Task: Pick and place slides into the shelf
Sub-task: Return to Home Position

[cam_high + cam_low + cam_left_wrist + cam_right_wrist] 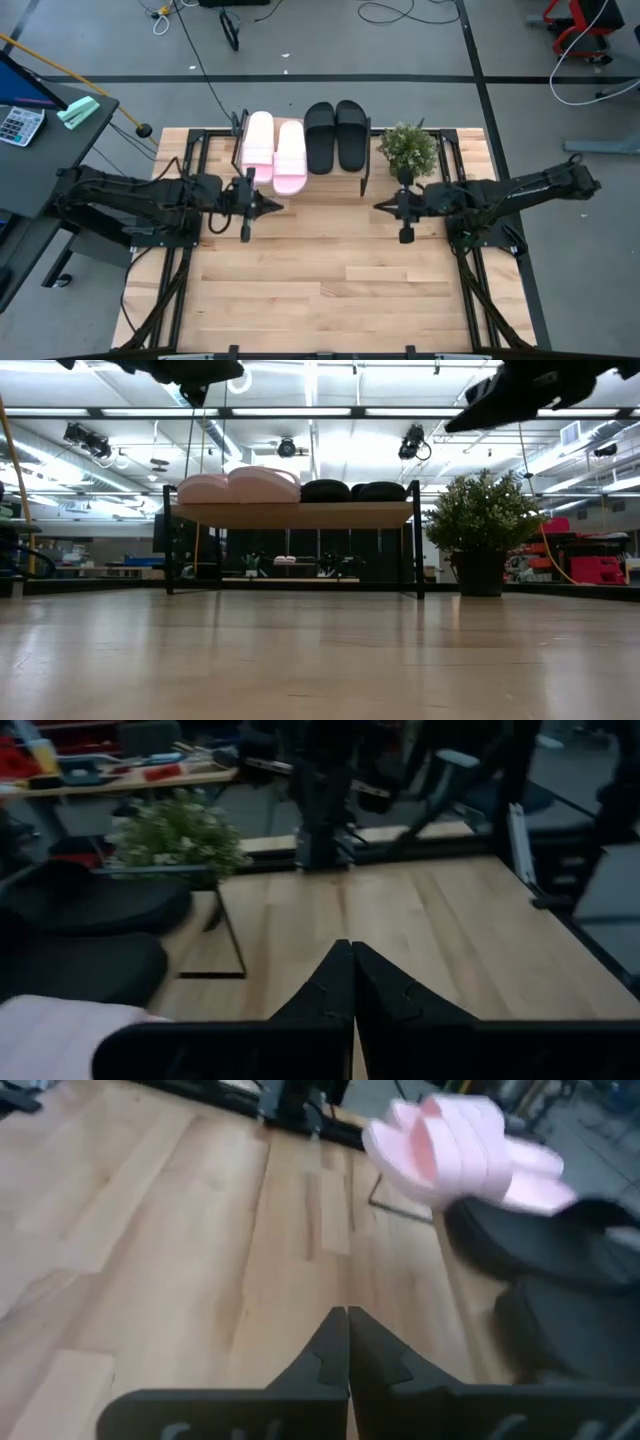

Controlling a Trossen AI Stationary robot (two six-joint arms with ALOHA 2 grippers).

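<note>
The pink slides (272, 150) and black slides (336, 136) sit side by side on the shelf (300, 515), just beyond the left gripper (272, 206) and right gripper (382, 206). Both are pinched closed and empty, likely because nothing remains to carry.

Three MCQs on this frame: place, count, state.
1. Small green potted plant, relative to the low black-legged wood-plank shelf: A) on it B) beside it, by the black wide-strap slides C) under it
2. How many slides lie on the shelf? A) two B) three C) four
3. The left end effector is: A) shut, empty B) shut on a slide C) wide open
Key: 1B, it stands off the plank's end; 2C, two pale pink slides plus the two black ones; 3A, fingers meet, nothing between.
</note>
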